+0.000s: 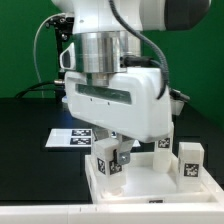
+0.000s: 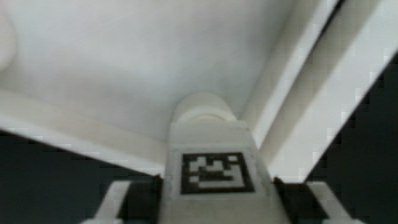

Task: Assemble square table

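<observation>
I see the square tabletop [image 1: 135,188] lying flat low in the exterior view, a white slab with a raised rim, its near edge toward six o'clock; on it a white block leg [image 1: 109,160] stands upright at about nine o'clock of the slab, its black-and-white tag facing me. Two more tagged legs [image 1: 190,163] stand upright toward three o'clock, close together; in the wrist view the first leg [image 2: 212,150] shows a rounded end over the white top [image 2: 125,70].
</observation>
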